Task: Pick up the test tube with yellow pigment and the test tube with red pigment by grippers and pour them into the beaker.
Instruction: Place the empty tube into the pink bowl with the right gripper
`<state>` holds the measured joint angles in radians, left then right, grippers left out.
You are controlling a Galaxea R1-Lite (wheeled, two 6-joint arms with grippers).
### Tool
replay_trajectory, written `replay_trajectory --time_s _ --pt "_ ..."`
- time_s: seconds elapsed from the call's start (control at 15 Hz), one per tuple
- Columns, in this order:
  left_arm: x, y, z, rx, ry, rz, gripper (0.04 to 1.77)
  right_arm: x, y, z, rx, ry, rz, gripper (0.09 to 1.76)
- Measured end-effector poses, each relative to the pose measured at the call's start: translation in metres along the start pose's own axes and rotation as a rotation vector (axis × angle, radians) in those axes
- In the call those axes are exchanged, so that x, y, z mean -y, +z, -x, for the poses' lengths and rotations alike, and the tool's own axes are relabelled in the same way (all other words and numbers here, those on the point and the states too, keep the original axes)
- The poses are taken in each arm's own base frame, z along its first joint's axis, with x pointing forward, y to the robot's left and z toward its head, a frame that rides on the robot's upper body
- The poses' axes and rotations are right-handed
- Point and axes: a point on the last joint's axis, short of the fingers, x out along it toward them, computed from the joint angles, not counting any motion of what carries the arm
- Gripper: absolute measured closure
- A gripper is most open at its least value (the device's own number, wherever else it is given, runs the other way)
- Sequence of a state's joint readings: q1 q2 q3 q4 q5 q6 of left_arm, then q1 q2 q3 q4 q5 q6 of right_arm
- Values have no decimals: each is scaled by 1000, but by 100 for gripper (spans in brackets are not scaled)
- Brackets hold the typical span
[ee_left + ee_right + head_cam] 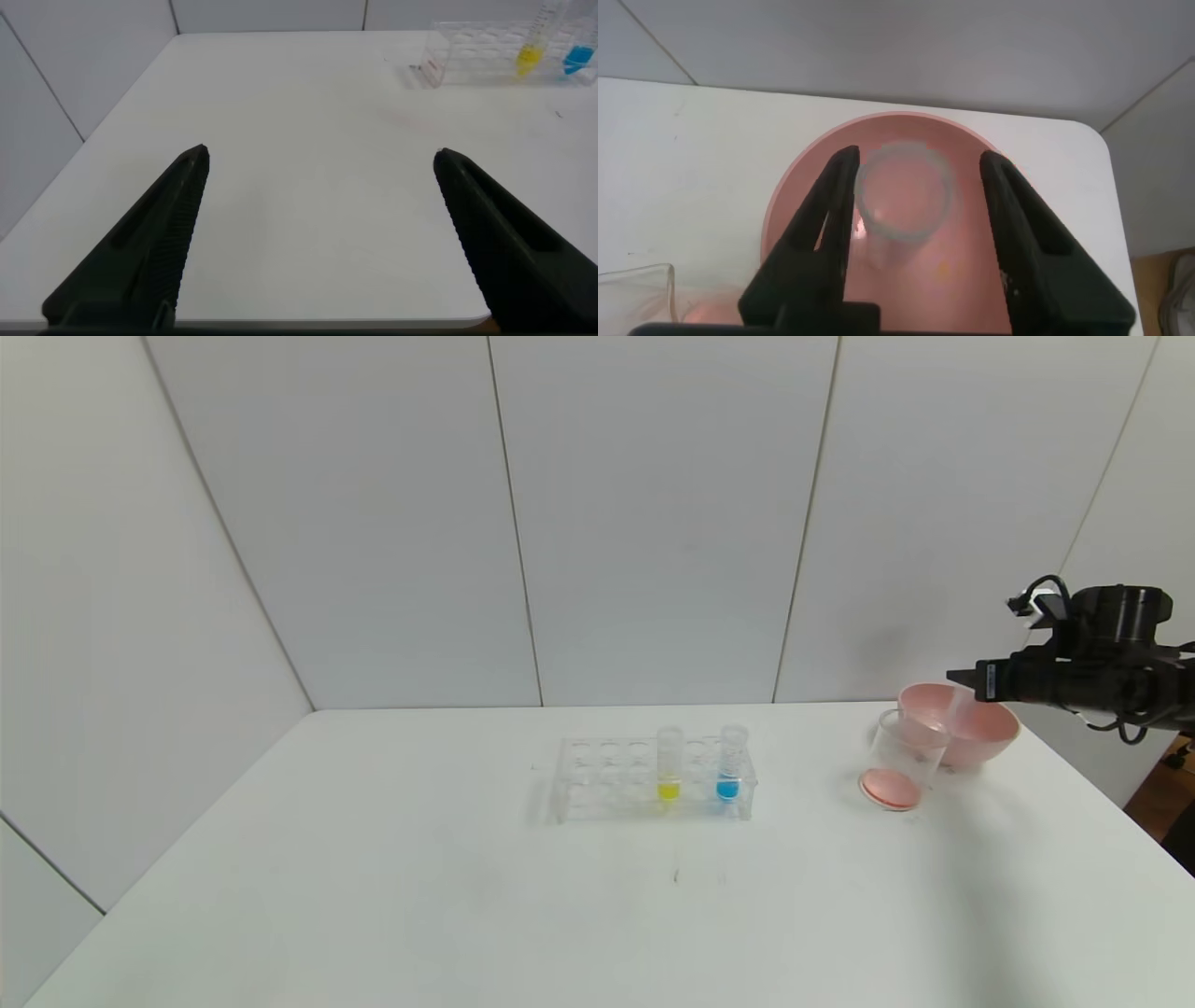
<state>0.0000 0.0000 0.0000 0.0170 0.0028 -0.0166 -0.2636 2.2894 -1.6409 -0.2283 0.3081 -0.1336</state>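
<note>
The test tube with yellow pigment (668,765) stands upright in the clear rack (607,775); it also shows in the left wrist view (533,47). The beaker (901,761) stands right of the rack with red liquid in its bottom. My right gripper (954,678) is open above the pink bowl. A clear tube with only a red trace (904,191) sits between its fingers over the bowl, touching one finger (831,201) and apart from the other. My left gripper (320,153) is open and empty over the table's near left; it is out of the head view.
A pink bowl (985,733) stands just behind the beaker near the table's right edge; it fills the right wrist view (971,271). A blue-liquid tube (729,765) stands in the rack right of the yellow one. Wall panels rise behind the table.
</note>
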Motion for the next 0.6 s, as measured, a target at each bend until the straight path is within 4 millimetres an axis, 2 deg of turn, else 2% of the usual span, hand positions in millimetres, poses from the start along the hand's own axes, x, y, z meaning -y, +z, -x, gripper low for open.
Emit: replay_trajectory --time_s 0.27,0.6 --pt "0 0 0 0 0 0 9 0 1 0 6 1 5 57" --pt "0 0 0 0 0 0 9 2 -1 0 -3 -12 4 37"
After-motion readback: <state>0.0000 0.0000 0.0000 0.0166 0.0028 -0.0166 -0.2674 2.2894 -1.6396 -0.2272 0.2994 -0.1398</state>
